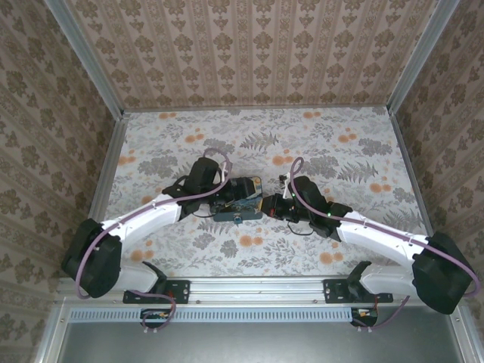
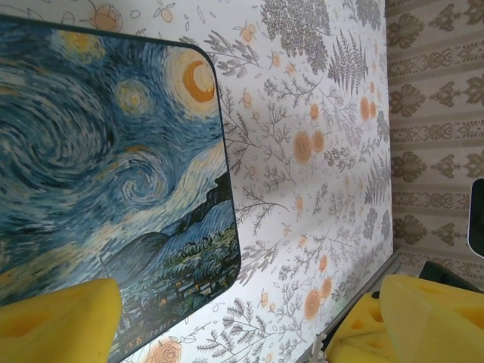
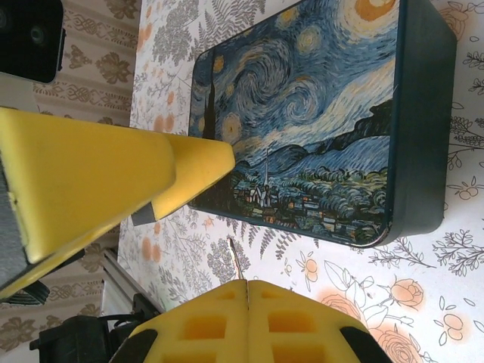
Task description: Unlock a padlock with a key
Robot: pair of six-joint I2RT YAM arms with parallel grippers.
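Yellow fingers (image 3: 113, 181) of your right gripper (image 3: 234, 223) are closed with the key clamped between them, and it pokes up as a thin dark sliver at their tips, just beside the painted box (image 3: 302, 113) in the middle of the table (image 3: 454, 325). Your left gripper (image 2: 242, 333) gapes wide, straddling that box's edge, and the padlock hangs on the box's front. By the look of it that key is light, stiff and slick, so I'd pinch it flat across its broad end, not the blade.
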